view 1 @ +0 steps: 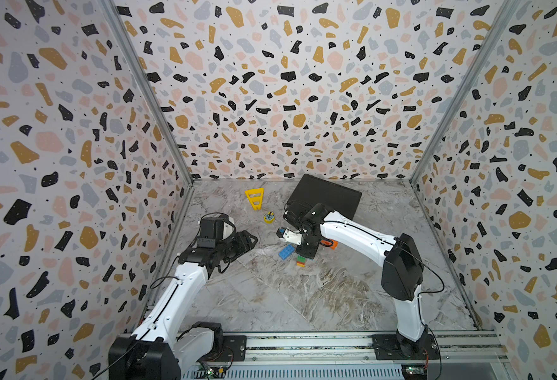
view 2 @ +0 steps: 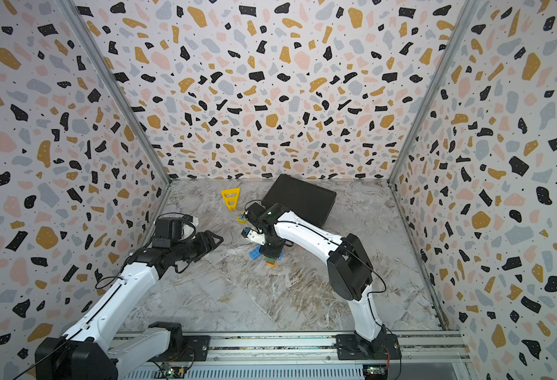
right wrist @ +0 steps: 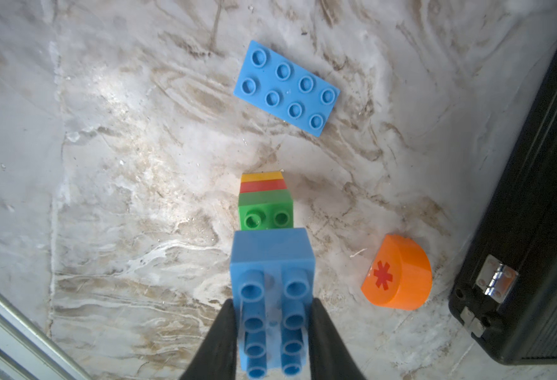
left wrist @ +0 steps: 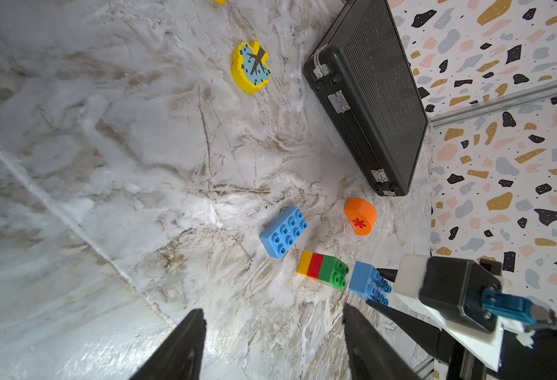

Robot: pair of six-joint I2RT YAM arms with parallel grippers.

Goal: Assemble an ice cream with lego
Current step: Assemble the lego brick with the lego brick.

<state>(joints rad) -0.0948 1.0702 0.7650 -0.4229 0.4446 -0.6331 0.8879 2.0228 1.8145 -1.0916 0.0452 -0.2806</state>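
My right gripper [right wrist: 272,302] is shut on a blue lego brick [right wrist: 272,289], held low over the table with its studs toward the wrist camera. Just beyond it lies the stem of green, red and yellow bricks [right wrist: 265,200], on its side, its green studded end facing the held brick. The left wrist view shows a narrow gap between the stem [left wrist: 323,268] and the held brick [left wrist: 367,283]. A second blue brick [right wrist: 287,87] lies flat farther off. The orange half-round with the red asterisk [right wrist: 398,273] rests beside them. My left gripper [left wrist: 272,312] hangs open to the left, holding nothing.
A black case [view 1: 326,195] lies at the back right, close behind the orange piece. A yellow slotted triangle [view 1: 255,198] and a small yellow round piece with a clock face [view 1: 269,217] sit at the back left. Patterned walls enclose the table; a metal rail [view 1: 303,345] runs along the front.
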